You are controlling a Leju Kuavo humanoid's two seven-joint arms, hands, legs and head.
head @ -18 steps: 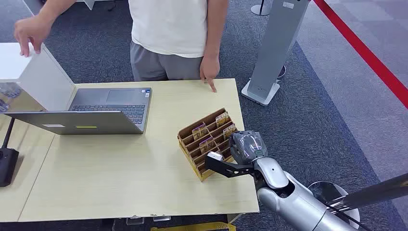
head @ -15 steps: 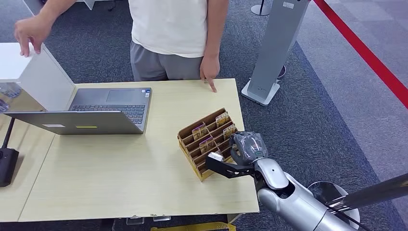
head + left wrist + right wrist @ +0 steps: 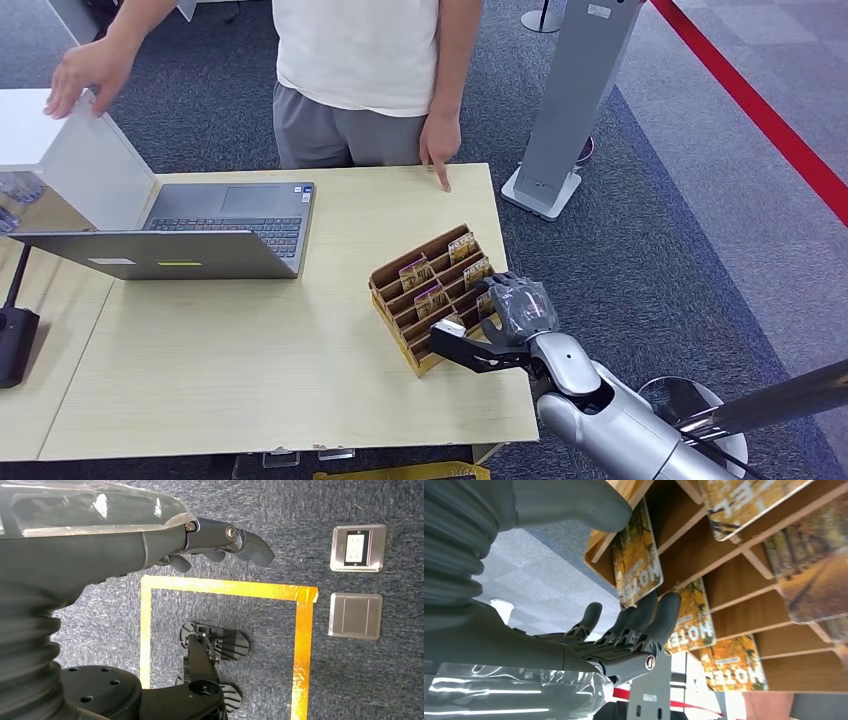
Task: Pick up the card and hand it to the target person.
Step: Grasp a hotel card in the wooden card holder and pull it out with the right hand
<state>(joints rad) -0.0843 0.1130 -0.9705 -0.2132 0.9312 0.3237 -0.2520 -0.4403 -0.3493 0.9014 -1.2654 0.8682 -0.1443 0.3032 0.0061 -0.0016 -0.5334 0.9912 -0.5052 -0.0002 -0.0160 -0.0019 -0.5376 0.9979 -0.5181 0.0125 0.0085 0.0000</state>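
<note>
Here, a brown stepped wooden card rack [image 3: 428,293] stands on the pale wooden table [image 3: 250,340], near its right edge, its tiers divided into slots that hold yellow-and-orange cards printed with the word HOTEL [image 3: 431,298]. The robot's right hand [image 3: 512,312] is at the rack's near right corner; in the right wrist view its dark fingers [image 3: 659,620] lie against the face of one hotel card [image 3: 636,560] at the rack's outer edge and its thick grey thumb [image 3: 574,502] sits on the other side of that card, at the wooden rim — whether the card is actually pinched I cannot tell. More cards fill neighbouring slots [image 3: 734,665], each leaning back against its divider. The left hand [image 3: 165,540] hangs over dark blue carpet [image 3: 350,680] with its fingers [image 3: 240,537] gently curled and apart, holding nothing. Across the table stands a person in a white shirt and grey shorts [image 3: 365,70], one hand [image 3: 438,150] resting fingertips on the table's far edge, the other [image 3: 85,72] above a white box [image 3: 70,150]. An open grey laptop [image 3: 190,230] sits on the table to the left of the rack — well apart from it.
</note>
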